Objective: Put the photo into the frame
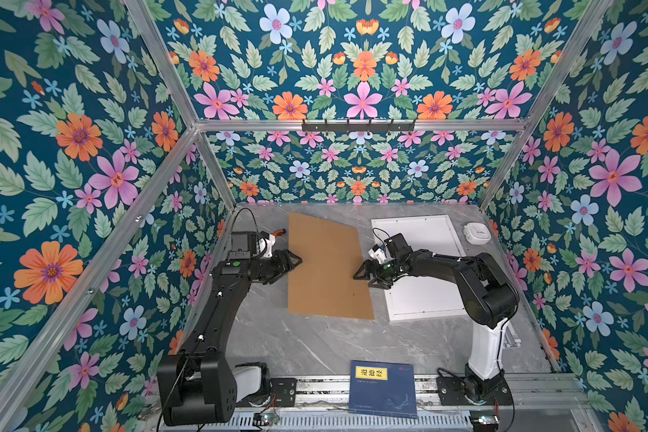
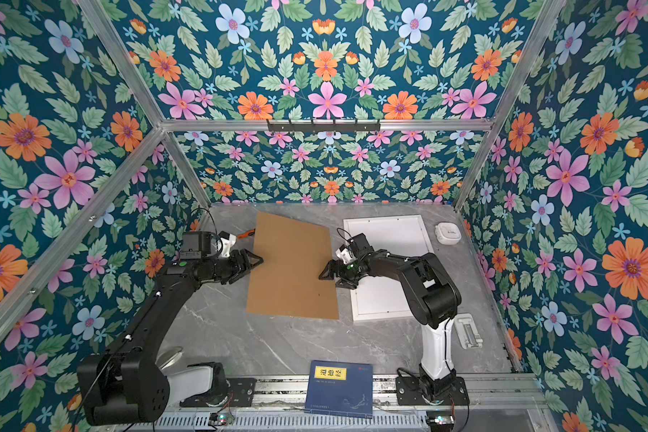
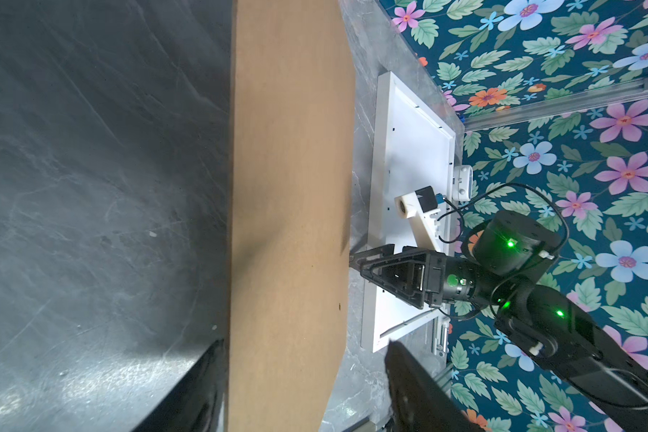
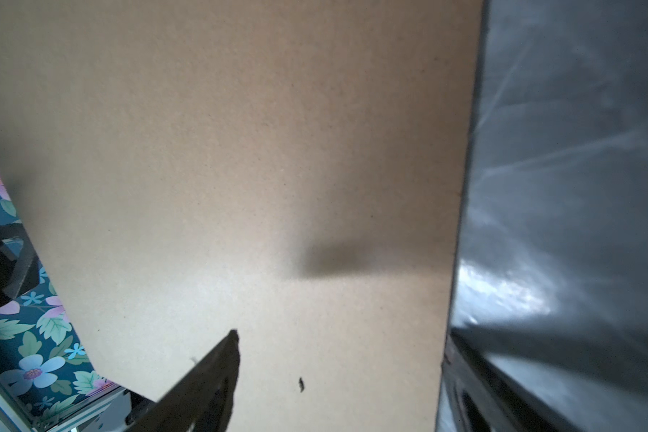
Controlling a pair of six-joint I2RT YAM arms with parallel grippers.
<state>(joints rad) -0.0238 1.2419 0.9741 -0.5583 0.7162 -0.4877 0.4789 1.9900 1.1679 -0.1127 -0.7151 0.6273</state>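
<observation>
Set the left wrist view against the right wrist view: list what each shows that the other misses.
Only the left wrist view: the frame, a small white device beside it, and the right gripper whole, at the edge of the brown board. Only the right wrist view: a black part past the board, probably the left arm's tip from outside. Both: the board, the grey table, the flowered wall. The photo is in both: it is the brown board, seen from its plain side.

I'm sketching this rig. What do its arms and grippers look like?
The left arm and right arm are matte black, each with a white link near its base and green lights. The left gripper and right gripper have black triangular open-frame fingers, white camera brackets and thin black cables.
</observation>
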